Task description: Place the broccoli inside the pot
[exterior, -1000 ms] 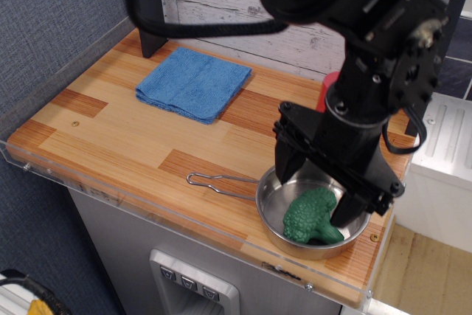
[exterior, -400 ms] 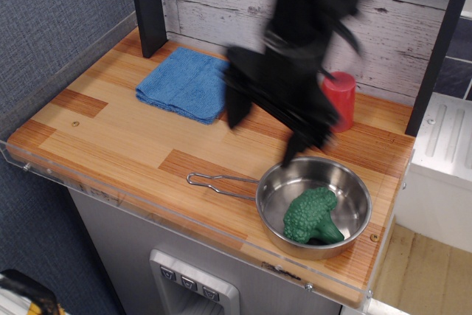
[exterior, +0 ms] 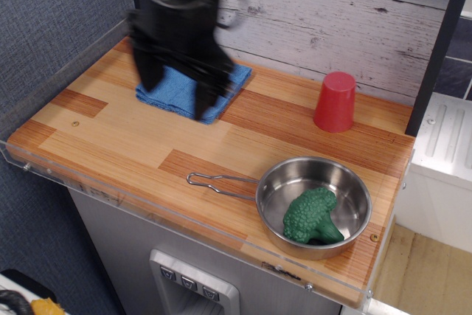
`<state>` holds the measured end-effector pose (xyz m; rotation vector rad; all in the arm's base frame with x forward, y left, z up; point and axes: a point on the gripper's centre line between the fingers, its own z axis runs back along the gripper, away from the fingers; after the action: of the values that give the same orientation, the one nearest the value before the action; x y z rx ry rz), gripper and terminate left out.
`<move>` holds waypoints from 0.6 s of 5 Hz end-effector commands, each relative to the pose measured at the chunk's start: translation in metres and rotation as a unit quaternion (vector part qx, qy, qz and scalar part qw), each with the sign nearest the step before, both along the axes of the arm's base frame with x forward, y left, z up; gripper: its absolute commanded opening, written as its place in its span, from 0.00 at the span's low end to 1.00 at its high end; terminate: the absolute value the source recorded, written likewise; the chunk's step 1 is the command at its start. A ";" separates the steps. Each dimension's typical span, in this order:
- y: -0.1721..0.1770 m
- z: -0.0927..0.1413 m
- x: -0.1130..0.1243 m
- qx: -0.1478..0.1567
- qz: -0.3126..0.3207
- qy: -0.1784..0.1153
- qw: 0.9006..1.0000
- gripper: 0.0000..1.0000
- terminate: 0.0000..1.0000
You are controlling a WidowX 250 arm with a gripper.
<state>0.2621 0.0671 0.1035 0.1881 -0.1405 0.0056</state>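
The broccoli (exterior: 310, 216) lies inside the pot (exterior: 346, 186), on the pan floor toward the near right of the bowl, head up and tilted, with its green stem in view, pointing to the near right. The pot sits at the near right corner of the wooden counter (exterior: 125, 145), its wire-loop handle (exterior: 217, 182) pointing left along the front edge; that leaves the open bowl unobstructed from above, which is judged to suit a drop from overhead. On this evidence the placement is judged complete. The gripper (exterior: 174, 97) is well apart from the pot, above the blue folded cloth (exterior: 177, 90) at the far left of the counter. It is blurred, so detail is limited, but two dark fingers (exterior: 151, 71) hang down spread with a gap between them and nothing is seen held there; the tool is read as empty and parted. Whether the fingertips touch the cloth cannot be told. A red cup (exterior: 335, 102) stands upside down near the back wall, clear of both pot and gripper, and plays no part in the task. A clear plastic lip (exterior: 44, 171) runs along the counter's edges, presumably to keep items from sliding off. No brand, label or legible writing is visible on any item.
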 end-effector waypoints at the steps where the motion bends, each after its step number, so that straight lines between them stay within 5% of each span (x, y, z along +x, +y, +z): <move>1: 0.052 -0.012 0.001 0.000 0.040 0.018 0.999 1.00 0.00; 3: 0.078 -0.014 0.013 0.016 0.067 0.026 0.997 1.00 0.00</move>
<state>0.2904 0.1414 0.0745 0.2119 -0.0346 0.1321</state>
